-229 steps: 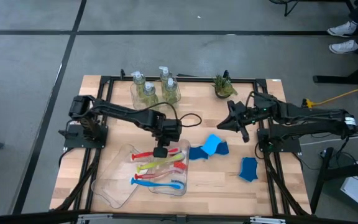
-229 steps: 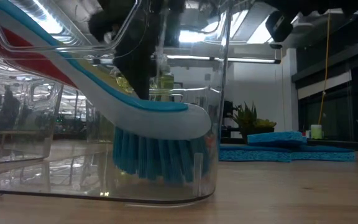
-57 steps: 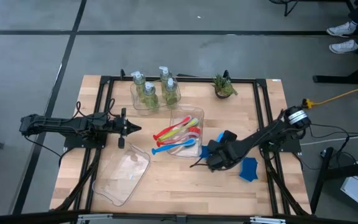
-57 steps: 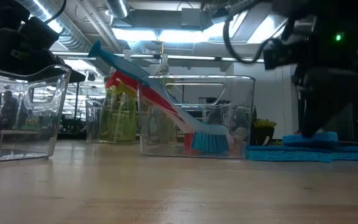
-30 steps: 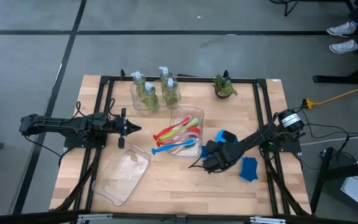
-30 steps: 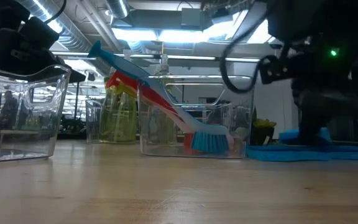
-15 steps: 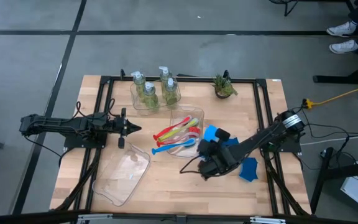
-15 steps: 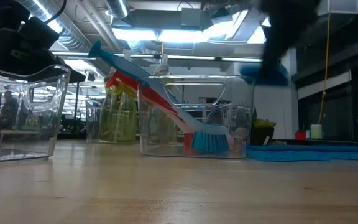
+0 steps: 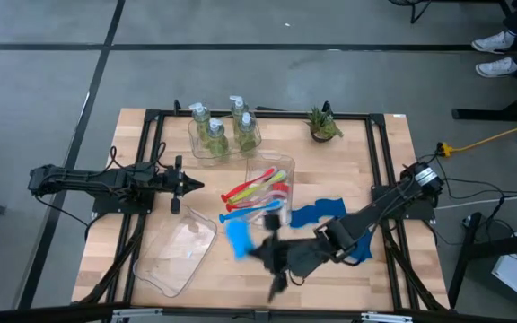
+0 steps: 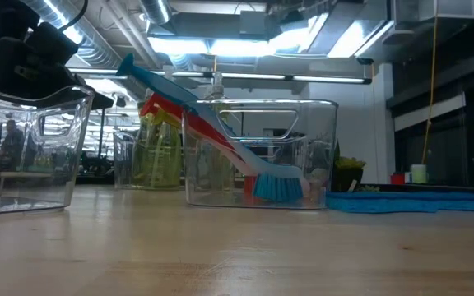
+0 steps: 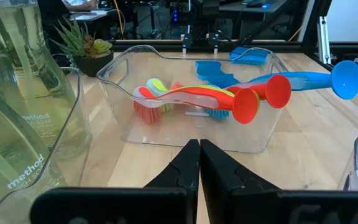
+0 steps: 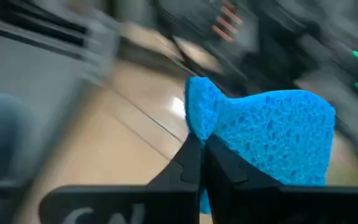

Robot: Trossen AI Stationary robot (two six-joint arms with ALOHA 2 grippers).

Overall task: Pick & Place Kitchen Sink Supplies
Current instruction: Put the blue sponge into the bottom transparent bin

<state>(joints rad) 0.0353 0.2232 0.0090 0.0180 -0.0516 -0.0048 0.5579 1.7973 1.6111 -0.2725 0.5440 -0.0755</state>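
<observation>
A blue sponge piece (image 12: 267, 134) is being pinched between the closed fingers of the right gripper (image 12: 197, 163), and it is being held above the table (image 9: 240, 287), near the front edge, between the two clear trays (image 9: 179, 256). The red, yellow-green and blue brushes (image 9: 257, 193) are being kept in the middle tray (image 9: 284, 166), with more blue sponge (image 9: 317, 213) lying flat just beside it. The left gripper (image 11: 199, 163) is being held pressed together and empty at the table's left side.

A robotics lab or workshop is indicated. A wooden table (image 9: 330, 161) ringed by a black metal frame (image 9: 151, 126) is set on a grey concrete floor marked with dark lines. Exposed ceiling ducts (image 10: 64, 25) and strip lights (image 10: 303, 78) are seen overhead, and cables (image 9: 501, 135) are trailed across the floor.
</observation>
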